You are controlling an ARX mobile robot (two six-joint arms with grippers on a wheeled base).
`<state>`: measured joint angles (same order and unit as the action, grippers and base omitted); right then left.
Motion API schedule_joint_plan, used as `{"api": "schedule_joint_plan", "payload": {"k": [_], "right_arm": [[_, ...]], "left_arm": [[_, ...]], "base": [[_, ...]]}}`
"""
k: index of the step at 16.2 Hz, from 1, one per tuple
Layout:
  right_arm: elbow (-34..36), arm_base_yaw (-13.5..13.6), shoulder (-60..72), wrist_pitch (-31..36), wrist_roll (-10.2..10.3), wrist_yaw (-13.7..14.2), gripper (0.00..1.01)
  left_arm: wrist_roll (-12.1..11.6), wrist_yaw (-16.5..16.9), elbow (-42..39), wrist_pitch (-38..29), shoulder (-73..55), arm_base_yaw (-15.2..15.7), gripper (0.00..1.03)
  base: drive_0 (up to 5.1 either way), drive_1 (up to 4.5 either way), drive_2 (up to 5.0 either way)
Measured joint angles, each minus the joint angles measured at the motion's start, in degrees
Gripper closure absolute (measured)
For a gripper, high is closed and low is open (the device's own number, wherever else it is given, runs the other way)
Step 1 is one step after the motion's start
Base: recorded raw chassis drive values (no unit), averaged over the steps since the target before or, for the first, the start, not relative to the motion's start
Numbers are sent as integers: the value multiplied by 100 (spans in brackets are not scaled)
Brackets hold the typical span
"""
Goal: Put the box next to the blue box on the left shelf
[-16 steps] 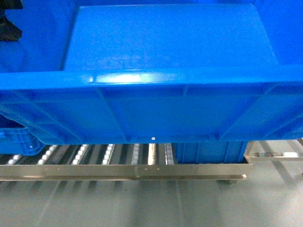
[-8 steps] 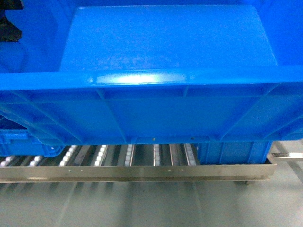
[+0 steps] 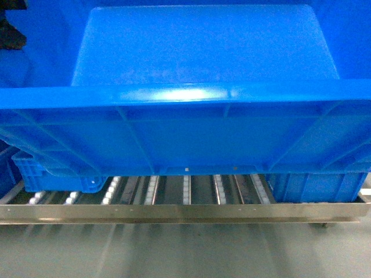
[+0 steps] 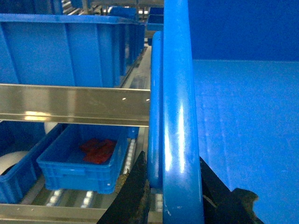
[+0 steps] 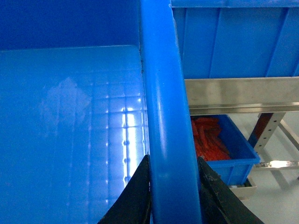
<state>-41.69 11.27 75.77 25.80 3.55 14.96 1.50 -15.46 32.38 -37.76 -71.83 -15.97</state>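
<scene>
The box (image 3: 191,124), a large open bright blue crate, fills the upper head view and hangs above the left shelf (image 3: 185,212), whose white rollers and silver front rail show beneath it. My left gripper (image 4: 175,189) is shut on the box's left rim (image 4: 180,116). My right gripper (image 5: 173,189) is shut on the right rim (image 5: 163,102). On the rollers, one smaller blue box (image 3: 52,176) stands at the left and another (image 3: 316,186) at the right, with a gap of bare rollers (image 3: 185,190) between them under the held box.
In the left wrist view a small blue tray with red parts (image 4: 81,161) sits on the rollers under a silver rail (image 4: 70,105), with larger blue crates (image 4: 60,46) above. The right wrist view shows a tray of red parts (image 5: 219,140), a rail (image 5: 243,95) and grey floor (image 5: 280,186).
The shelf has slid rightward in the head view while the box stays fixed in frame. The right blue box has moved right and the left one has come further into view.
</scene>
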Motion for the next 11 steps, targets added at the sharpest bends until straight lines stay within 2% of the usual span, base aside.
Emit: {"api": "schedule_joint_plan", "payload": {"k": [11], "right_arm": [[0,28,2,-20,-4,9,81]], "left_arm": [[2,-7,0,11,0,20,85]], "base": [[-6,-6,-6]]}}
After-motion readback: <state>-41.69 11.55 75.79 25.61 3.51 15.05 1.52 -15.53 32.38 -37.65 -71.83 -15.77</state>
